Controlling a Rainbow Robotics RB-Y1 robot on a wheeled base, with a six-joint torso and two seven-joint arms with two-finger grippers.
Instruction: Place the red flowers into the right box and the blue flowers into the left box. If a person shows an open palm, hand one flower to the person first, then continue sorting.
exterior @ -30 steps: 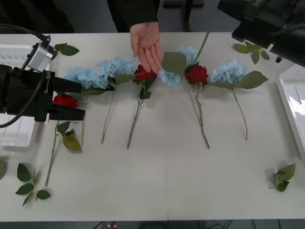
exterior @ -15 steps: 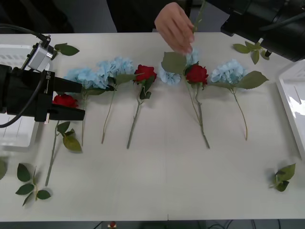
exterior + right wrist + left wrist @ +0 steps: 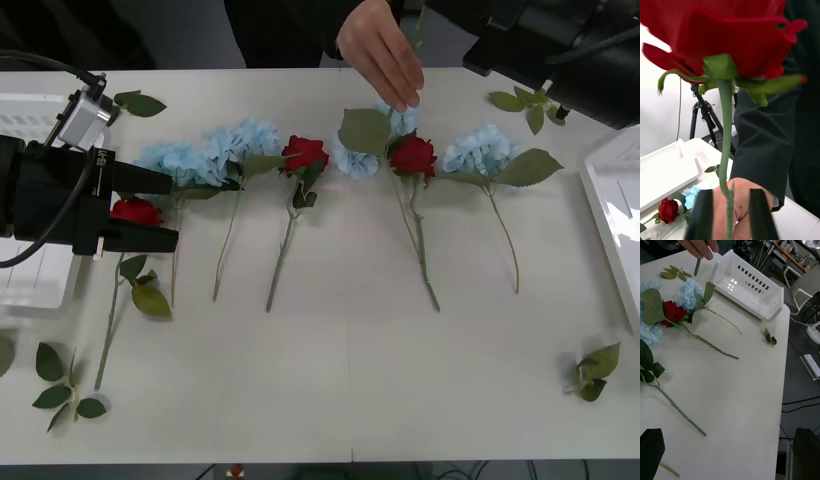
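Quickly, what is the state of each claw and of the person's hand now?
Left claw: open, empty.
Right claw: opening to release a red rose stem.
Person's hand: fingers around the same stem.

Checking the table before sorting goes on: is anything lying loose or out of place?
Yes. Detached leaf sprigs lie apart from any flower: one near the table's front-right corner, another by the far right edge. The right pincer is releasing a red rose stem upright while a person's hand takes it.
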